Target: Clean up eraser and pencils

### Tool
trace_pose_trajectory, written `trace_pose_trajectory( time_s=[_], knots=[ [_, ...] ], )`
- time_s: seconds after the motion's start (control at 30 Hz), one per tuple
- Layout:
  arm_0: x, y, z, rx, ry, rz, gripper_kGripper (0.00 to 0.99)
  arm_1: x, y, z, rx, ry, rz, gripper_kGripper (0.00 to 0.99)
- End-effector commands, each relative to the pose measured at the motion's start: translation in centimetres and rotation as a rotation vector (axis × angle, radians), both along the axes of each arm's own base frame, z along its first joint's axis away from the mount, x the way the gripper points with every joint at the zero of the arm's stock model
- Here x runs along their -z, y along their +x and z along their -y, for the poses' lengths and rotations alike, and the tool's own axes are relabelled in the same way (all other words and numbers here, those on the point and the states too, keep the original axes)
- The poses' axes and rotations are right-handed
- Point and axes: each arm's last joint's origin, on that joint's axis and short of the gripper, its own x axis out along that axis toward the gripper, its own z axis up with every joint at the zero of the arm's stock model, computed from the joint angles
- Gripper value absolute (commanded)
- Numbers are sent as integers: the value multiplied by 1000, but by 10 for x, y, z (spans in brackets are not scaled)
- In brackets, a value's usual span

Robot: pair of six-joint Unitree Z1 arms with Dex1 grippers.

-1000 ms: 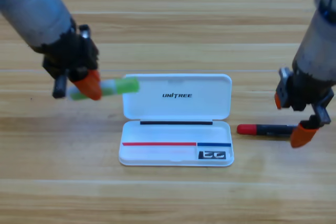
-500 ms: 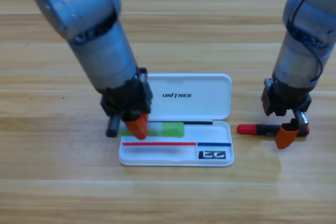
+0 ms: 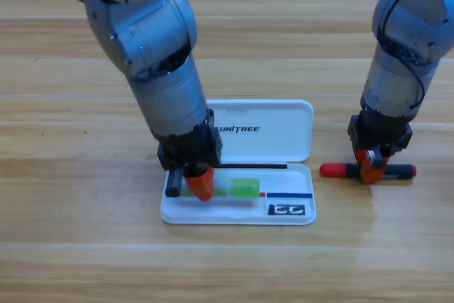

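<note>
Inside the case, left hand grips the green pencil.

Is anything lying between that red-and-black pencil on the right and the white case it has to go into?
Nothing visible does. The red-and-black pencil lies on bare table just right of the white case, with the right gripper down over its middle. Inside the tray, the left gripper is at the green-and-white pencil.

The only text that can be read is the word "UNITREE", printed in black capital letters on the inside of the open lid of the white plastic case.
</note>
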Motion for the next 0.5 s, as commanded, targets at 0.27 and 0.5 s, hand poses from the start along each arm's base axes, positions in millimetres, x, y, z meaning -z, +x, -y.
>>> trace_pose_trajectory(
  time_s=[0.27, 0.5],
  knots=[
    [24, -1, 11, -5, 35, -39, 0, 28, 5, 15, 12, -70, -64, 0],
    [21, -2, 9, -14, 43, -33, 859, 19, 1, 18, 12, -62, -53, 0]
  ],
)
